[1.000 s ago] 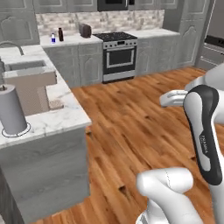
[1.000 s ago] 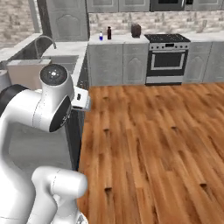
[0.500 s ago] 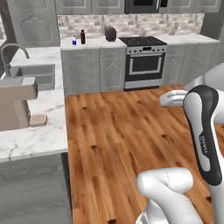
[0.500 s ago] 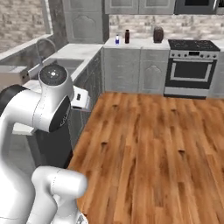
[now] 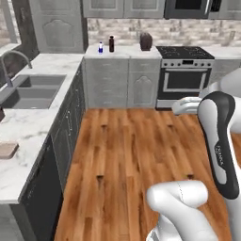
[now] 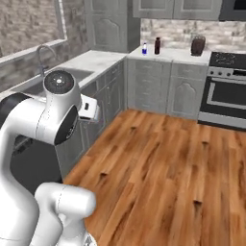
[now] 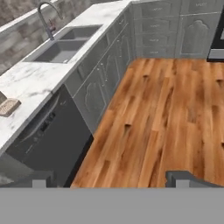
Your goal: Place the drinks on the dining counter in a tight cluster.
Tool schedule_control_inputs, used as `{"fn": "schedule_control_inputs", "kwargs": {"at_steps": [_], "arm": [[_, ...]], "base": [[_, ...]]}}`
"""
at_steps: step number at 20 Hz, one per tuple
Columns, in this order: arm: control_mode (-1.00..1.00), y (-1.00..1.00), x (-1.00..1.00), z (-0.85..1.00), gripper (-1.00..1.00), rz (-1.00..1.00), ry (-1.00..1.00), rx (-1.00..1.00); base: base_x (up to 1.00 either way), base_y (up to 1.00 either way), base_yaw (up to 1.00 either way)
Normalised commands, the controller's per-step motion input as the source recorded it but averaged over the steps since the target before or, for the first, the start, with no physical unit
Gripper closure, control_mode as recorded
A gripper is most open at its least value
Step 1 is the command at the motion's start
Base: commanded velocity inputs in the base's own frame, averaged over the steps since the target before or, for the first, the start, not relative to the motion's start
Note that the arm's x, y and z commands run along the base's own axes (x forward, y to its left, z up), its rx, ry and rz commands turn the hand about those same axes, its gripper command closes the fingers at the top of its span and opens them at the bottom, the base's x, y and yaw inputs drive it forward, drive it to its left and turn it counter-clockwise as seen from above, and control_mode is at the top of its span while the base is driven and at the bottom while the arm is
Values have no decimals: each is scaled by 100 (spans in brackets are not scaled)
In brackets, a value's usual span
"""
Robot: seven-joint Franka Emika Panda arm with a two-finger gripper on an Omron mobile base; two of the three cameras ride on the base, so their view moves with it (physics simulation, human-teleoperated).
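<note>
On the far marble worktop under the brick backsplash stand a small clear water bottle with a blue label and a dark slim-necked bottle close beside it. A squat dark-maroon vessel sits further right by the stove, too far off to make out. My gripper is open with nothing between its fingertips, hanging over the wood floor far from the bottles. The dining counter is out of view.
A marble counter with a sink and faucet runs along the left, over grey cabinets and a dark dishwasher front. The base tray of a coffee machine juts into view on it. A stove stands at the far right. Bare wood floor lies between.
The whole picture has shifted: the base has turned and driven, so the far worktop with the bottles now shows closer and more central. The gripper stays open.
</note>
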Motion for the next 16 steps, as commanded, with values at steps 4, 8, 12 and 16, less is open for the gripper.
{"fn": "schedule_control_inputs", "kwargs": {"at_steps": [4, 8, 12, 16], "arm": [[100, 0, 0, 0, -100, 0, 0, 0], [100, 0, 0, 0, -100, 0, 0, 0], [100, 0, 0, 0, -100, 0, 0, 0], [100, 0, 0, 0, -100, 0, 0, 0]], "base": [[100, -81, 32], [100, -65, 17], [100, -53, 4], [100, -38, -2]]}}
